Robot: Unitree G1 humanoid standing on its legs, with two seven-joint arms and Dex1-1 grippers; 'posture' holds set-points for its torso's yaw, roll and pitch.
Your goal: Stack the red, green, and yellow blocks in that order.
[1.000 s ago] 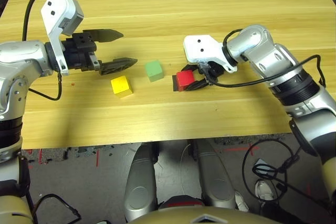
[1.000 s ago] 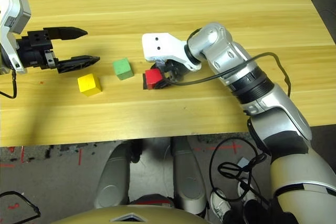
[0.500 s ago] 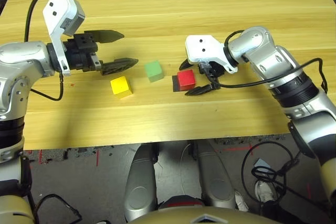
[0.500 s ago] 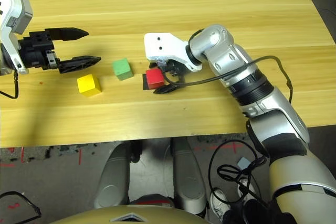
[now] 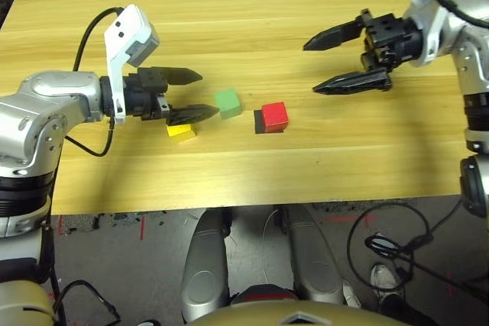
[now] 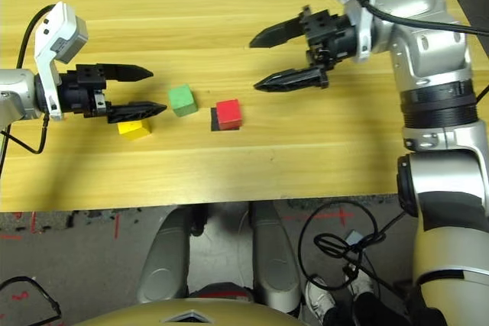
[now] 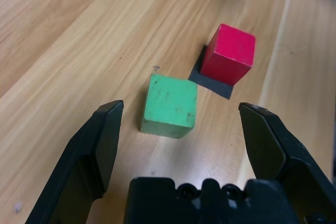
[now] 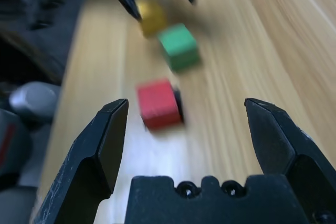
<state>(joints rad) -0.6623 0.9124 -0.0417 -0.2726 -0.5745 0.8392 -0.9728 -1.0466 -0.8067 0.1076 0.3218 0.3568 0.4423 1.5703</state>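
Wooden table (image 5: 229, 5) under everything. Right gripper (image 5: 315, 66) raised above the table, well apart from the blocks, fingers spread wide, holding nothing. Left gripper (image 5: 206, 94) low over the table, fingers parted and empty, tips just beside the green block (image 5: 227, 102), lower finger covering part of the yellow block (image 5: 181, 131). Red block (image 5: 274, 116) upright on a flat black patch (image 5: 259, 121), near the green one, not touching.
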